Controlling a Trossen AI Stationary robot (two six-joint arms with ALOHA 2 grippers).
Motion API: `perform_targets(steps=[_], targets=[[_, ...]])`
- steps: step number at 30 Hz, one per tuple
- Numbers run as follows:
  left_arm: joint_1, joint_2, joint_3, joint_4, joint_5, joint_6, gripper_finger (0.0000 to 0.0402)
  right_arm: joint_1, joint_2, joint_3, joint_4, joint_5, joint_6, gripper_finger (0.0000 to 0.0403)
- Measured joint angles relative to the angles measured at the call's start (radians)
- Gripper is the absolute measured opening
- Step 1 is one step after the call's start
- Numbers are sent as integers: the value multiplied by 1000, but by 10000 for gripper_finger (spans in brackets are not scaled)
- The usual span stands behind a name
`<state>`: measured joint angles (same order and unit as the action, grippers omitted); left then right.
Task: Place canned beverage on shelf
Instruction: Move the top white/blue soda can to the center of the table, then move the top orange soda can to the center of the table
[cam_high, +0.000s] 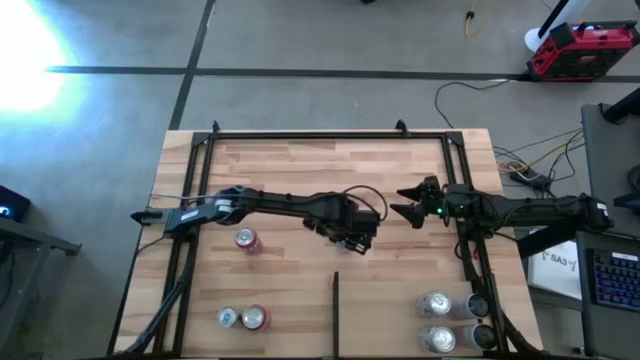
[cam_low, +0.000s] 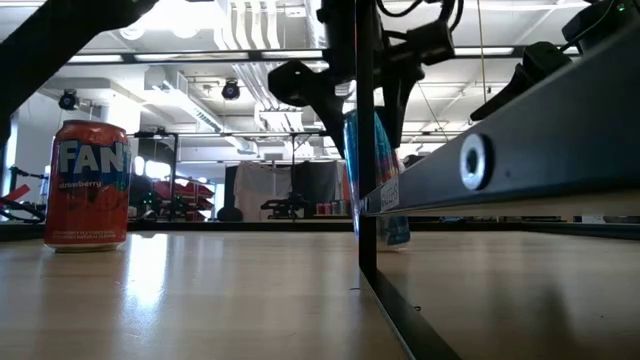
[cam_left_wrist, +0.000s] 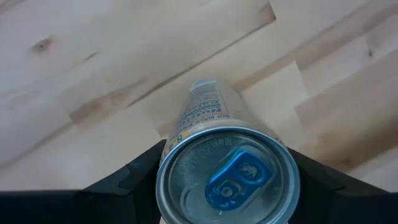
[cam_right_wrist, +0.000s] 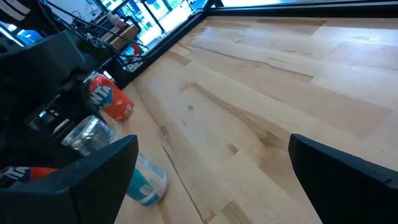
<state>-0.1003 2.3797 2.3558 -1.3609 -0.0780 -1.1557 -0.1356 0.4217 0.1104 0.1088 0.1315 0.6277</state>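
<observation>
My left gripper (cam_high: 352, 238) is over the middle of the shelf's wooden board (cam_high: 300, 165) and is shut on a silver and blue drink can (cam_left_wrist: 227, 177). The can also shows in the low view (cam_low: 388, 185), half behind a dark upright bar (cam_low: 366, 140), and in the right wrist view (cam_right_wrist: 140, 180). My right gripper (cam_high: 404, 206) is open and empty, a little to the right of the can and above the board. A red Fanta can (cam_high: 246, 240) stands on its base on the board to the left of my left gripper. My left gripper pinches the can's upper wall (cam_left_wrist: 176, 134), just below the top rim, between its two fingers (cam_left_wrist: 134, 180). The fingers come from above, pointing down. The can hangs about upright, tab end up. I cannot tell whether its base (cam_left_wrist: 203, 84) touches the board.
Two cans, one silver (cam_high: 228, 317) and one red (cam_high: 254, 318), stand at the near left. Several cans (cam_high: 436, 305) stand at the near right. A thin dark divider strip (cam_high: 336, 310) runs to the near edge. The black tube frame (cam_high: 300, 133) borders the board.
</observation>
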Motion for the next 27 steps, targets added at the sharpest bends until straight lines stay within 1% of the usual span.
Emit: perform_targets(steps=[8,17,23,27], targets=[[10,4,1,14,5,-7,235,0,0,0,0,0,0,400],[13,4,1,43,6,-32,299,0,0,0,0,0,0,400],[13,-2,1,52,9,-42,322,0,0,0,0,0,0,400],[17,-50,0,41,-7,-61,333,0,0,0,0,0,0,400]])
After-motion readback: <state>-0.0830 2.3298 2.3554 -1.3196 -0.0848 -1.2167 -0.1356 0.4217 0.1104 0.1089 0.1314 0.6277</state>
